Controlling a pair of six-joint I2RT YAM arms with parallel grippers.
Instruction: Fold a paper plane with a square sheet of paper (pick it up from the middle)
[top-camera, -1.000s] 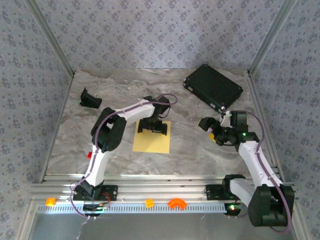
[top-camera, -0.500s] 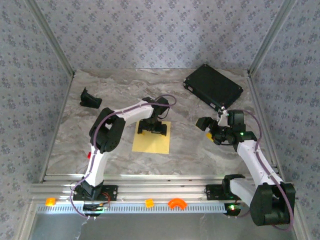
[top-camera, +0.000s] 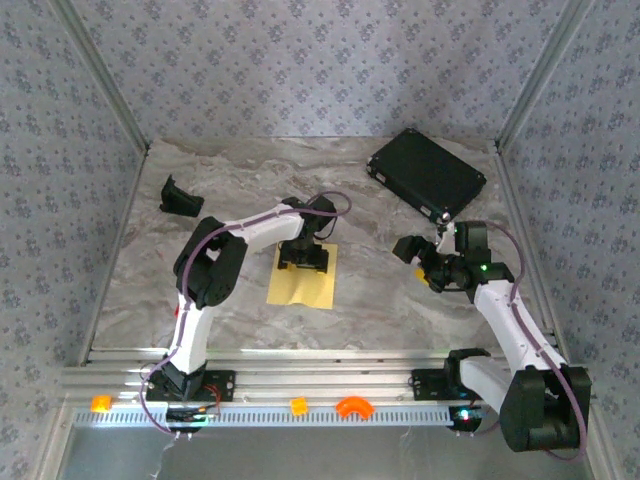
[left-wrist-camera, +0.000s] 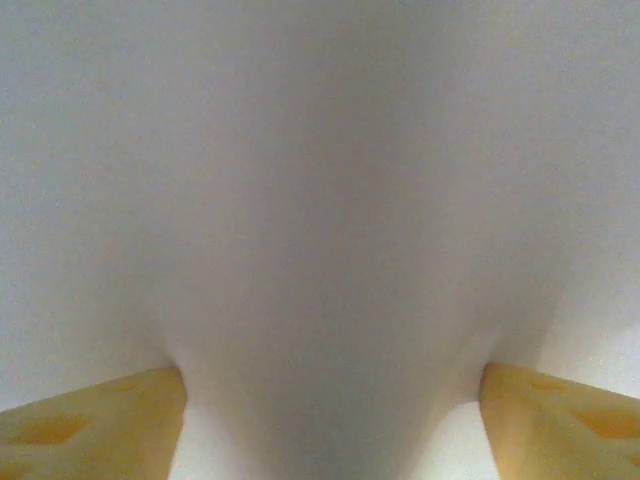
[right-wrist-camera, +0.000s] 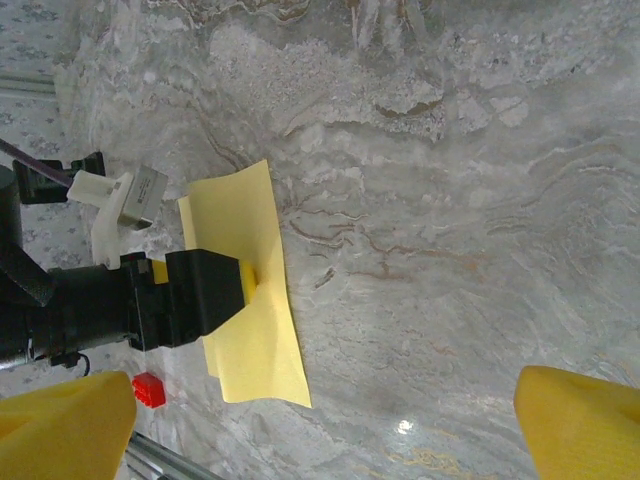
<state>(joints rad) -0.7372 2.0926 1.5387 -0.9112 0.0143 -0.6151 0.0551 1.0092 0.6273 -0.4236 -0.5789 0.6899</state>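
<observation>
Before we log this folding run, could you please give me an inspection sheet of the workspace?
Surface: marble-patterned table, nothing spilled.
Job's things: square sheet of paper, pale yellow, mid-table, slightly raised under the left gripper.
Clutter: black case far right; small black bracket far left; red block near the left arm; orange pieces on the near rail.
Grippers: left gripper down on the sheet, jaws apart; right gripper open, holding nothing, apart from the sheet.
Cables: purple cable looping at the left wrist.
Surroundings: patterned walls, aluminium frame.

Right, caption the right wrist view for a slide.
Left gripper rests on the middle of the square sheet of paper.
</observation>
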